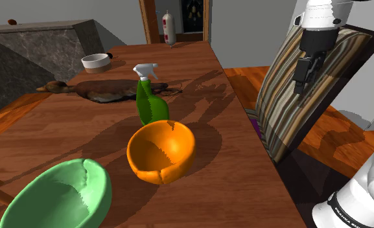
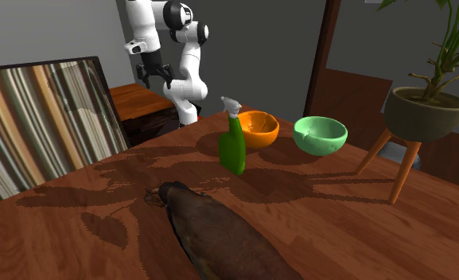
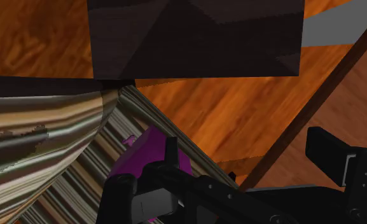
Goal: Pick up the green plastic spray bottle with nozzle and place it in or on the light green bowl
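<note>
The green spray bottle (image 1: 151, 102) with a white nozzle stands upright on the wooden table (image 1: 231, 175), just behind an orange bowl (image 1: 161, 150). The light green bowl (image 1: 59, 194) sits at the table's near corner, at the shoulder view's lower left. In the second exterior view the spray bottle (image 2: 234, 145) stands in front of the orange bowl (image 2: 259, 129), and the light green bowl (image 2: 320, 134) is to their right. My gripper (image 1: 305, 79) hangs open and holds nothing. It is high, off the table's side, above a striped chair, far from the bottle. The gripper (image 2: 155, 75) shows with its fingers apart.
A striped chair (image 1: 308, 91) stands against the table's edge below the gripper, with something purple (image 3: 137, 159) beside it. A brown duck-shaped object (image 1: 107, 91) and a white bowl (image 1: 96, 62) lie further back. A potted plant on a stand (image 2: 425, 111) is on the table.
</note>
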Robot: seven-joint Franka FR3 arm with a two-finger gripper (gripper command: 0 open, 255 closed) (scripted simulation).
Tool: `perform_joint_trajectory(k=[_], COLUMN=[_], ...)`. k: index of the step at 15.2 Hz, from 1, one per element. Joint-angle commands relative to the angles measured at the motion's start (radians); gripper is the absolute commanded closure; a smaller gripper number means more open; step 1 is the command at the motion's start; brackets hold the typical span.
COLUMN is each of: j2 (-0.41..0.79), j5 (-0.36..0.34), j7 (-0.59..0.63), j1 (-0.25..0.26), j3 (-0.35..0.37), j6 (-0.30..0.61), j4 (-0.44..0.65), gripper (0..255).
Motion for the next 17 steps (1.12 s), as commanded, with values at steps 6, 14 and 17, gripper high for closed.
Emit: perform_joint_trajectory(k=[6, 14, 17], j2=[0.097, 0.272, 0.340], j5=[0.041, 0.111, 0.138], j7=[-0.063, -0.175, -0.220], j1=[0.059, 0.153, 0.188], j3=[0.007, 0.026, 0.035], j6=[0.176, 0.426, 0.507], j4=[-0.005, 0.039, 0.071], gripper=[0, 0, 0])
